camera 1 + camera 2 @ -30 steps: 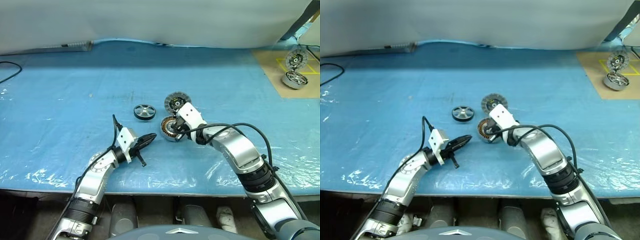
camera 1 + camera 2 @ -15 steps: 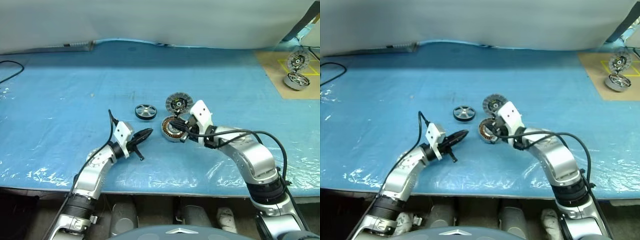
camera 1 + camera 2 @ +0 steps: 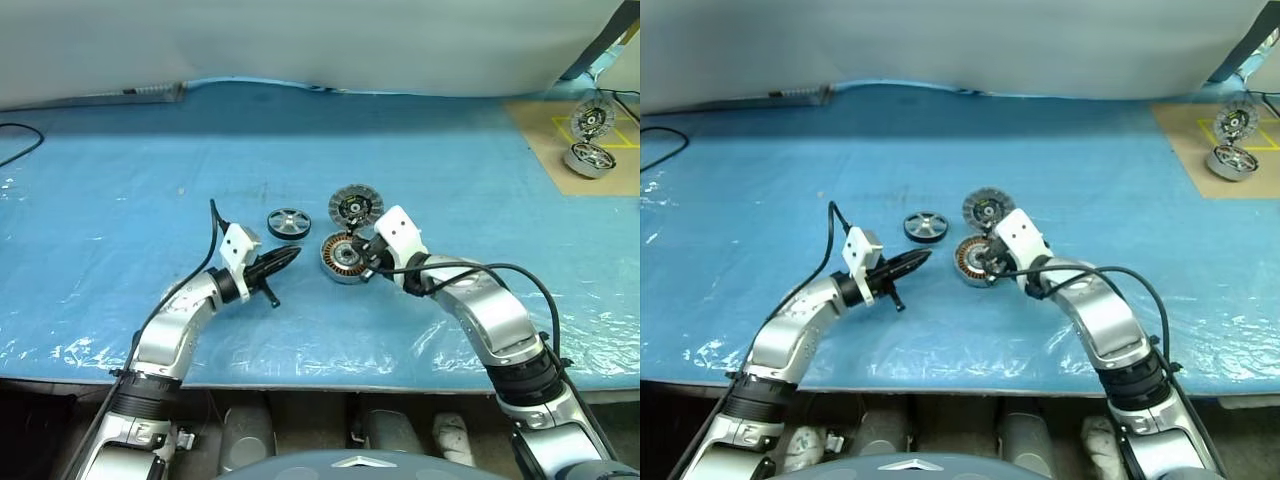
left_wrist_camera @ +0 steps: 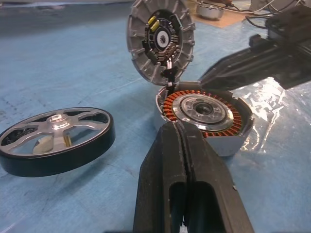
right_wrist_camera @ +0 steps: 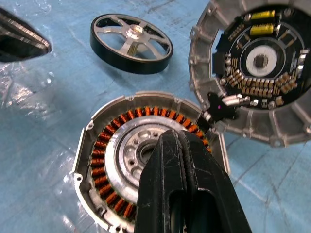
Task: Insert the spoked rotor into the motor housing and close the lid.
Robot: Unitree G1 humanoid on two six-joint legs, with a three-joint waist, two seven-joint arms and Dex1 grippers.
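A crinkled blue plastic sheet (image 3: 120, 200) covers the table, with a tan cardboard mat (image 3: 560, 130) at its far right corner carrying a distant shiny silver spoked unit (image 3: 589, 158).

Near the sheet's centre the motor housing (image 3: 343, 257), a shallow round silver cup ringed with copper-coloured windings around a pale hub, sits flat with its open face up. Its lid (image 3: 356, 206), a round grey disc hinged to the cup's far rim, stands tilted up and open, its inner face of pale radial ribs and dark electronics turned toward the robot.

The spoked rotor (image 3: 288, 222), a small dark wheel with silver spokes and hub, lies flat on the sheet just left of the housing, axis vertical, apart from it.

The right gripper (image 3: 362, 259), black fingers pressed together and empty, points forward-left and downward over the housing's windings; contact cannot be told. The left gripper (image 3: 291, 256), fingers likewise pressed together, holds nothing and points level toward the housing from the left, near the rotor but clear of it.
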